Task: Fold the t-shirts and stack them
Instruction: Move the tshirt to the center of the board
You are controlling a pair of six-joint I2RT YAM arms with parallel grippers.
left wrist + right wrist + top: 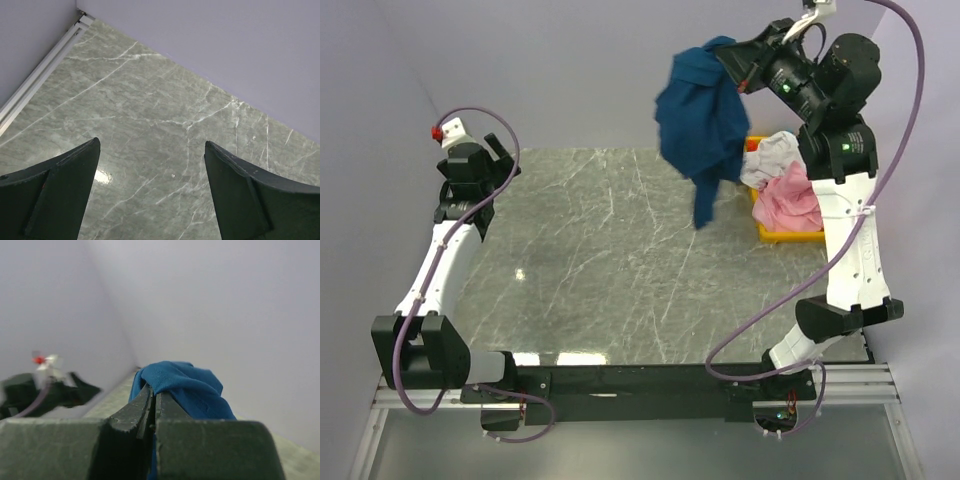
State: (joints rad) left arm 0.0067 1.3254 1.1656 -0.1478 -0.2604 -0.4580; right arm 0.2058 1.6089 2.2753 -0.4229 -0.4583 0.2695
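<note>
A dark blue t-shirt (700, 125) hangs bunched in the air above the back right of the table, pinched at its top by my right gripper (725, 52). In the right wrist view the blue t-shirt (185, 385) drapes over the closed jaws of the right gripper (154, 390). A pink t-shirt (788, 200) and a white t-shirt (772, 155) lie crumpled in the yellow bin (790, 236) at the right. My left gripper (502, 160) is raised over the table's left side, open with nothing in it; the left gripper (152, 145) shows only bare marble between its fingers.
The grey-green marble table (610, 260) spans the middle. Lilac walls close in at the back and both sides. A metal rail (40, 75) runs along the table's left edge. The right arm's purple cable (910, 120) loops beside the bin.
</note>
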